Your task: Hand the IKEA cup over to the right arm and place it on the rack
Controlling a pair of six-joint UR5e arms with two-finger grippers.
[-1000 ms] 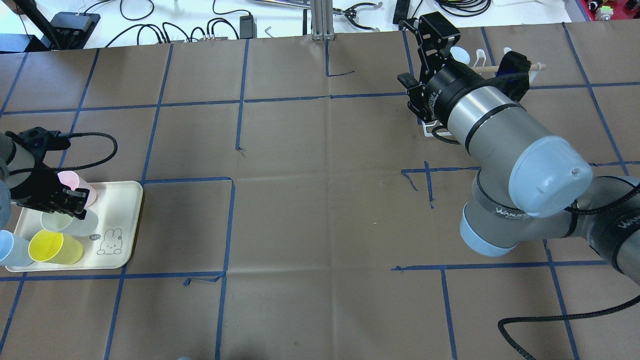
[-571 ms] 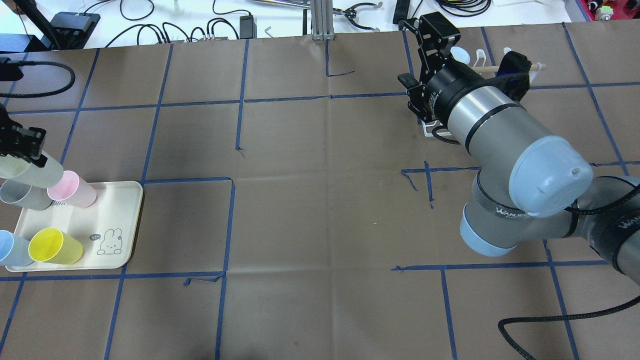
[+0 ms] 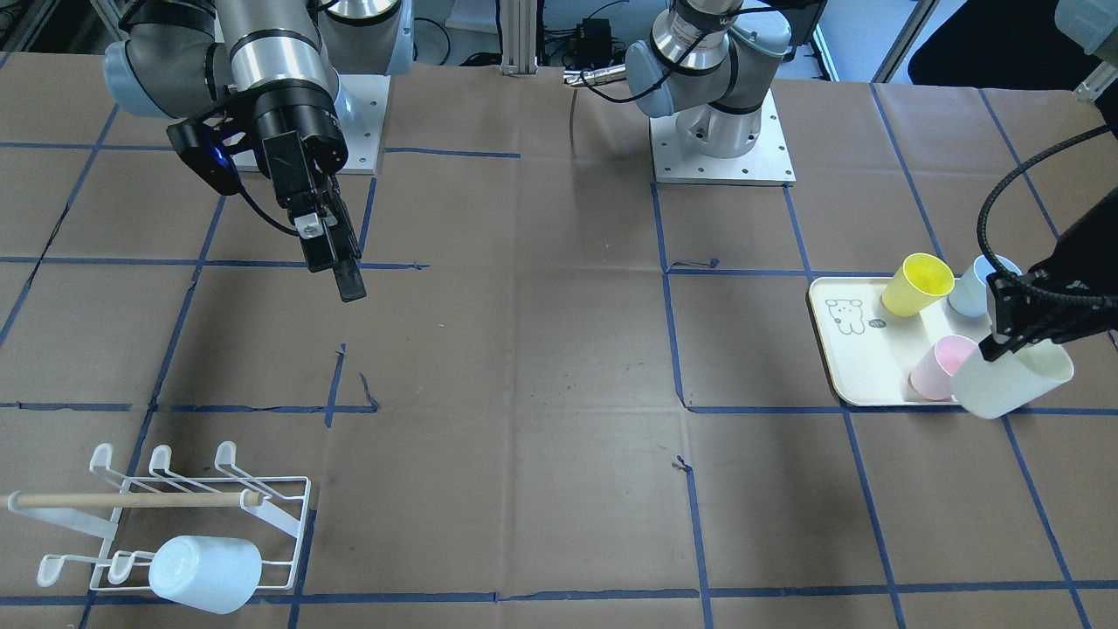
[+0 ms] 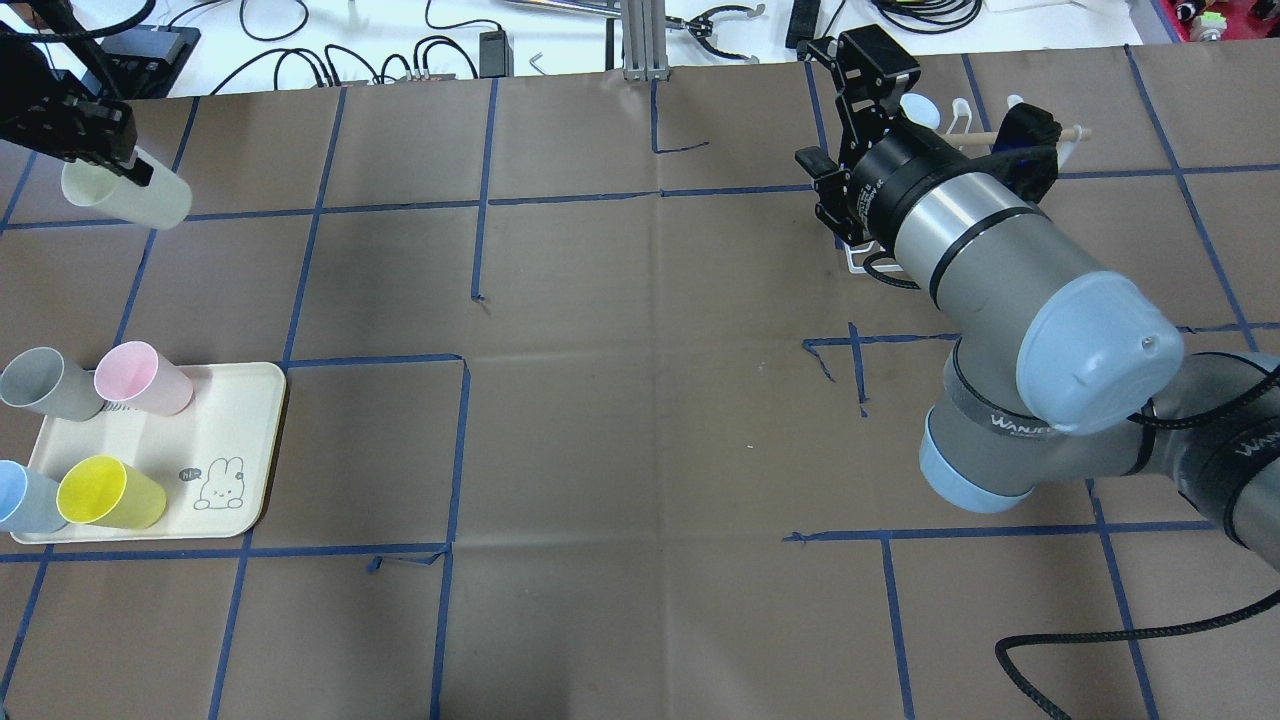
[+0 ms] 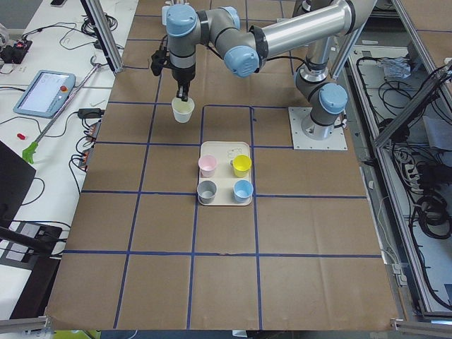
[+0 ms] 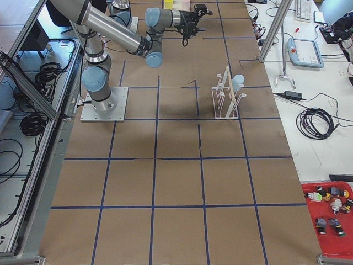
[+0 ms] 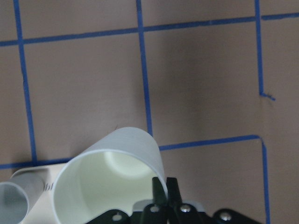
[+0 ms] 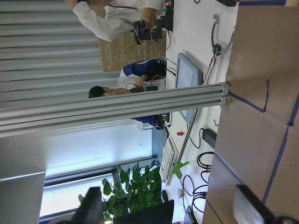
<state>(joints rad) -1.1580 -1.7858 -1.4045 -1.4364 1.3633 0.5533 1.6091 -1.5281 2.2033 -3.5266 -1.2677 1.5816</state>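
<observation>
My left gripper (image 4: 100, 150) is shut on the rim of a pale cream IKEA cup (image 4: 128, 195), which hangs tilted above the table's far left, away from the tray. The same cup (image 3: 1013, 380) shows in the front view, and in the left wrist view one finger sits inside the cup (image 7: 105, 184) and one outside. The right arm (image 4: 985, 260) reaches toward the rack (image 3: 175, 515), and its gripper (image 4: 862, 62) is open and empty above the table. The rack's wooden dowel (image 4: 1070, 132) peeks out behind that arm. A pale cup (image 3: 205, 572) lies on the rack's prongs.
The cream tray (image 4: 240, 420) at the near left holds a grey cup (image 4: 40, 383), a pink cup (image 4: 140, 377), a yellow cup (image 4: 108, 493) and a blue cup (image 4: 20, 497). Blue tape lines grid the brown table. Cables and tools lie beyond the far edge.
My left gripper has lifted the cream cup off the tray and carried it up and toward the table's far side. The right arm has not moved.
</observation>
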